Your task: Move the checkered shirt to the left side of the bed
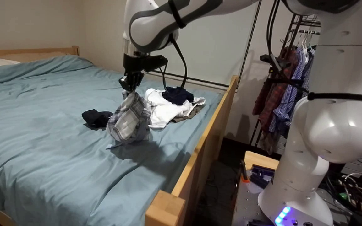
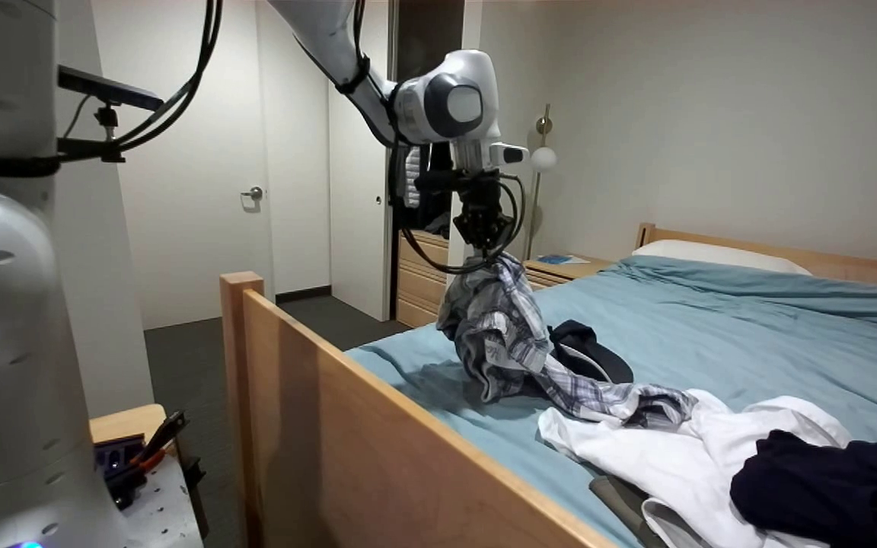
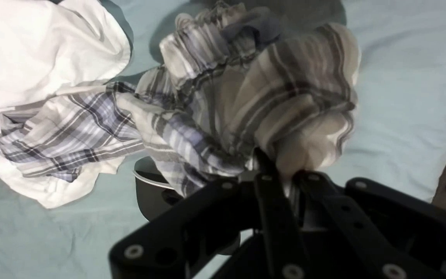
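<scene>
We've got the claw (image 1: 130,89) pointing down over the bed (image 1: 58,150), and it's pinching the checkered shirt (image 1: 130,116) by its bunched top! Look at the wrist view with us: the fingers (image 3: 271,197) stand close together, cloth caught right at the tips. The body of the shirt hangs in folds near the foot end, just inside the wooden footboard (image 2: 377,441), while a long plaid tail runs off and lies across the white clothing (image 2: 659,457). Whether the lowest folds brush the bed, we can't tell. Just beside the shirt sits a black cap (image 2: 594,354), partly hidden behind it in the second exterior view. Farther along, we spot a navy garment (image 2: 827,487) lying on the white clothing, and a brownish piece (image 2: 625,502) peeking out underneath. Above it all, the white arm (image 1: 338,78) reaches in across the footboard, and up at the far end of the bed a pillow (image 2: 720,255) lies near the headboard (image 2: 865,270).
</scene>
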